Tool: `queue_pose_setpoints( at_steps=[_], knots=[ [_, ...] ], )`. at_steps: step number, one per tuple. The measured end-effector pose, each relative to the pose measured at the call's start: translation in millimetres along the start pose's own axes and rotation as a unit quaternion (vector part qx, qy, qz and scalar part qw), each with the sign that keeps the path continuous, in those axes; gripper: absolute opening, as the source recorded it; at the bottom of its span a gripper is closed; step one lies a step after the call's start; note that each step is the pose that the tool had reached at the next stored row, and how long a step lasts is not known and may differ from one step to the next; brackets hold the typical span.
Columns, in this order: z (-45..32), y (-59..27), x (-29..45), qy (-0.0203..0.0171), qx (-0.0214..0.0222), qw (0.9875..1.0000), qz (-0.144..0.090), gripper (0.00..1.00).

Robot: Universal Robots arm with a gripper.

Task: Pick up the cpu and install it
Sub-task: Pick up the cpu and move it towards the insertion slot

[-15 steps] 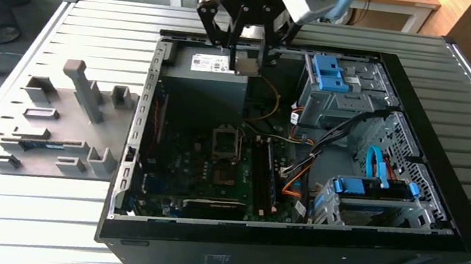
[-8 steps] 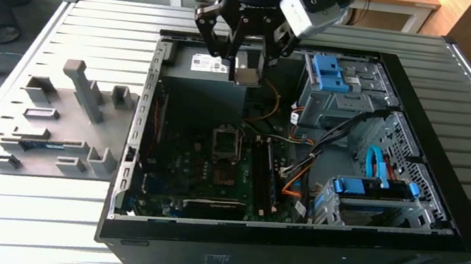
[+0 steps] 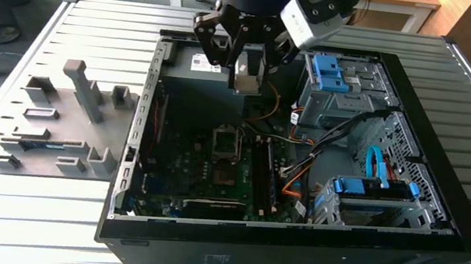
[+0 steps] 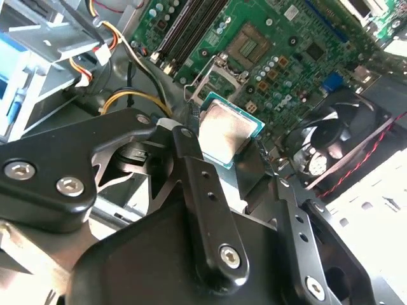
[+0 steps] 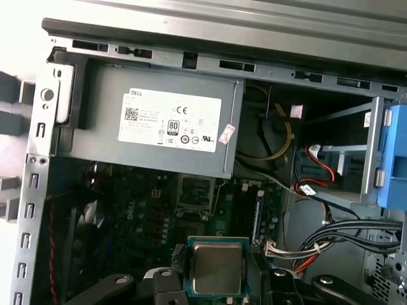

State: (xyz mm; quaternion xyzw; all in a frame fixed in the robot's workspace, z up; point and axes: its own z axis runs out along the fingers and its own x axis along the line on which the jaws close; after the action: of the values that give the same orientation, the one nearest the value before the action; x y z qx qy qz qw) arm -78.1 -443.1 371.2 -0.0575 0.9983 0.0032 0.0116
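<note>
Gripper (image 3: 247, 79) is clamped on the cpu (image 5: 216, 268) by its edges, well apart from the mobo socket (image 3: 227, 142). You want the chip level, squared w/ socket, no tilt.

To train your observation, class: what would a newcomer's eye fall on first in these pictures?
The black gripper holding the silvery cpu above the open computer case, at the exterior view's centre. Inside the case lies the green motherboard, and the bright blue drive brackets stand out toward the exterior view's right.
</note>
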Motion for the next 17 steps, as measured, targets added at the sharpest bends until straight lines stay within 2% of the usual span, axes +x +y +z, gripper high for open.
queue_pose_setpoints(
  at_steps=[17],
  knots=[
    [3.1, -16.7, 2.0, 0.0000, 0.0000, 1.0000, 0.000, 0.47]
  ],
)
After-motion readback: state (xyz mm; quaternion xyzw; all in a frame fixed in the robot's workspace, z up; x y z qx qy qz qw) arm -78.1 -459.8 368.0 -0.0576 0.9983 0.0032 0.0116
